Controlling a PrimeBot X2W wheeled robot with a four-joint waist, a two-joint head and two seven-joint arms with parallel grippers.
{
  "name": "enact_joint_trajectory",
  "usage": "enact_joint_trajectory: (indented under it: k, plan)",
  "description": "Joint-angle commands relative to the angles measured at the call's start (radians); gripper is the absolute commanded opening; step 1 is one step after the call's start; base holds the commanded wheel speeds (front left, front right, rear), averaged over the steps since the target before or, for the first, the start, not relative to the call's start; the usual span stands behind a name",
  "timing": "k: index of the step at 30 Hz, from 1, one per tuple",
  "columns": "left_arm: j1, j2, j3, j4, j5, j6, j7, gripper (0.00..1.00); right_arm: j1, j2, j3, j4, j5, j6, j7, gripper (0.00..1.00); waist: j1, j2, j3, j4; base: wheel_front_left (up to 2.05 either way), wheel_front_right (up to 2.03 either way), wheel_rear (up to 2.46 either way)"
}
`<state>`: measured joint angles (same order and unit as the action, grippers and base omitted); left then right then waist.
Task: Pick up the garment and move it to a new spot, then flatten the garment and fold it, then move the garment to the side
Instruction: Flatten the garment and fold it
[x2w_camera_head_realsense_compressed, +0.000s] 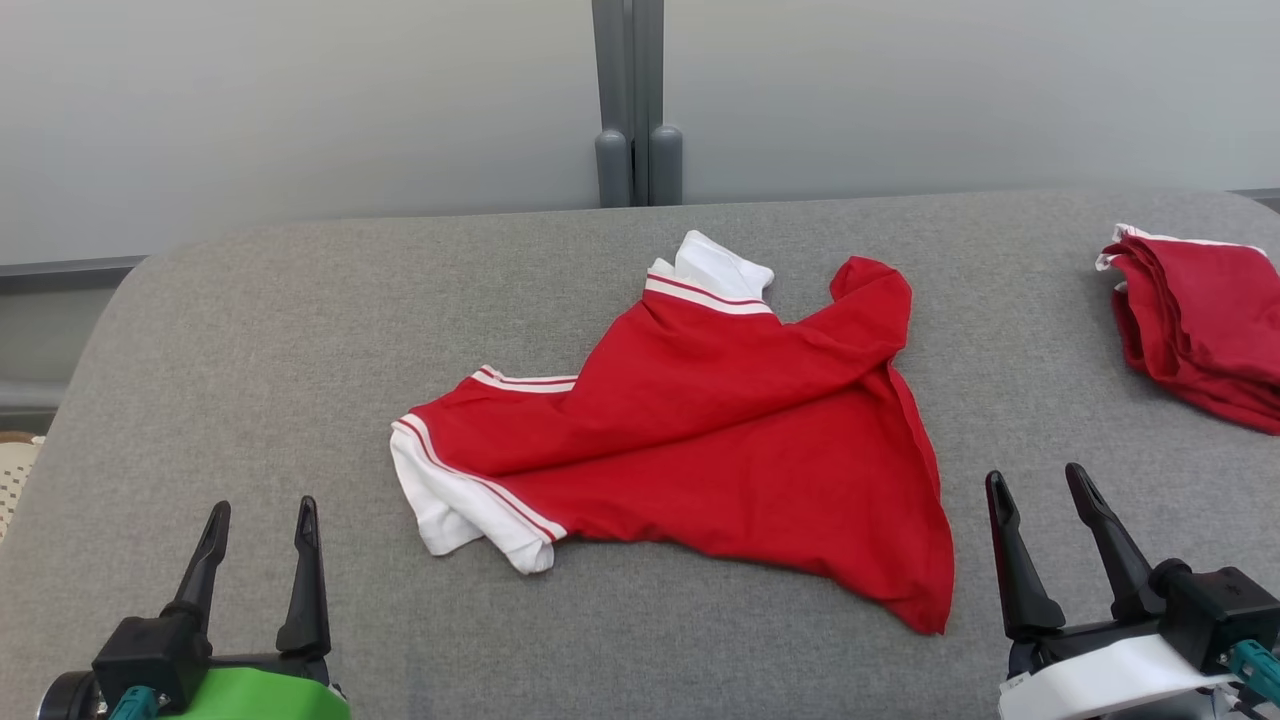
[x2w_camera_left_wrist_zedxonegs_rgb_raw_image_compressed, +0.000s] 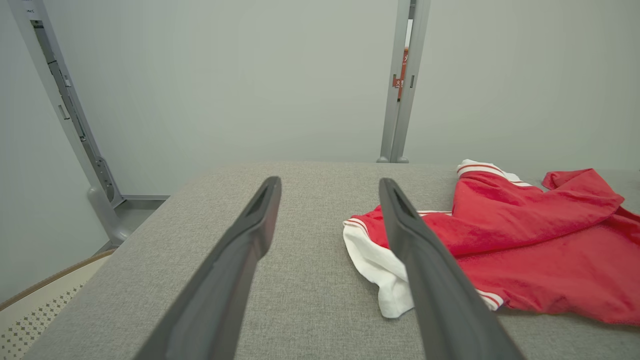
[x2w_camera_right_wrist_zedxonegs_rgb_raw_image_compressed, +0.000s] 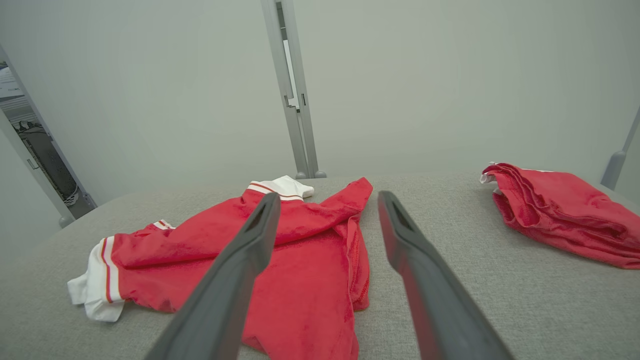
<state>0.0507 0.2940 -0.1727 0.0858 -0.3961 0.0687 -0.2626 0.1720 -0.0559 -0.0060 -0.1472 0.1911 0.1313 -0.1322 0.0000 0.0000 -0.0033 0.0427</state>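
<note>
While both pairs of jaws stand wide open and hold nothing, the red polo shirt (x2w_camera_head_realsense_compressed: 720, 440) lies crumpled in the middle of the grey fabric worktop (x2w_camera_head_realsense_compressed: 300, 330), touching neither pair. The head view has the left jaws at the lower left and the right jaws at the lower right, tips pointing toward the far edge. There the shirt's white collar (x2w_camera_head_realsense_compressed: 715, 265) faces the far side, a white-cuffed sleeve (x2w_camera_head_realsense_compressed: 460, 500) reaches left, and a pointed corner of the hem ends near the right jaws, apart from them. A folded red garment (x2w_camera_head_realsense_compressed: 1200, 320) rests at the worktop's right edge, well apart from the shirt.

Looking along the left jaws, the wrist view brings the sleeve cuff close, partly behind one finger, and adds a cream perforated surface (x2w_camera_left_wrist_zedxonegs_rgb_raw_image_compressed: 30, 310) below the worktop's corner and a small red label (x2w_camera_left_wrist_zedxonegs_rgb_raw_image_compressed: 401, 70) in the grey post (x2w_camera_left_wrist_zedxonegs_rgb_raw_image_compressed: 395, 125).

Along the right jaws, the shirt's body sits behind one finger and fills most of the view between the two, and the folded garment shows its stacked layers and a bit of white trim.
</note>
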Motion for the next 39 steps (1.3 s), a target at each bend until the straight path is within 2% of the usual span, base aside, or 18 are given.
enact_joint_trajectory:
  k: [1, 9, 16, 22, 29, 39]
  plan:
    - [0.001, -0.003, 0.005, 0.002, 0.007, -0.008, -0.003, 1.00, 0.002, 0.000, 0.001, 0.002, -0.004, -0.001, 0.004, 1.00, 0.0000, 0.0000, 0.000, -0.001, 0.00, 0.00, 0.00]
    - [-0.002, -0.012, 0.010, 0.020, 0.011, -0.015, -0.003, 1.00, -0.009, 0.000, -0.004, 0.010, -0.004, -0.001, 0.006, 1.00, 0.0000, 0.0000, 0.015, -0.008, 0.00, 0.00, 0.00]
    - [-0.065, -0.026, -0.041, 0.085, 0.021, -0.042, 0.016, 1.00, -0.087, 0.003, -0.001, 0.073, -0.003, -0.001, 0.001, 1.00, 0.0000, 0.0000, 0.060, -0.016, 0.00, 0.00, 0.00]
    - [-0.167, -0.051, -0.078, 0.218, 0.020, -0.075, 0.024, 1.00, -0.143, -0.012, -0.004, 0.197, -0.007, -0.001, -0.009, 1.00, 0.0000, 0.0000, 0.118, -0.025, 0.00, 0.00, 0.00]
    - [-0.302, -0.074, -0.105, 0.417, 0.028, -0.116, 0.015, 1.00, -0.190, -0.017, 0.038, 0.365, -0.002, -0.001, -0.050, 1.00, 0.0000, 0.0000, 0.203, -0.039, 0.00, 0.00, 0.00]
    - [-0.385, -0.103, -0.099, 0.644, 0.009, -0.151, 0.000, 1.00, -0.193, -0.006, 0.115, 0.526, 0.024, -0.001, -0.100, 1.00, 0.0000, 0.0000, 0.238, -0.067, 0.00, 0.00, 0.00]
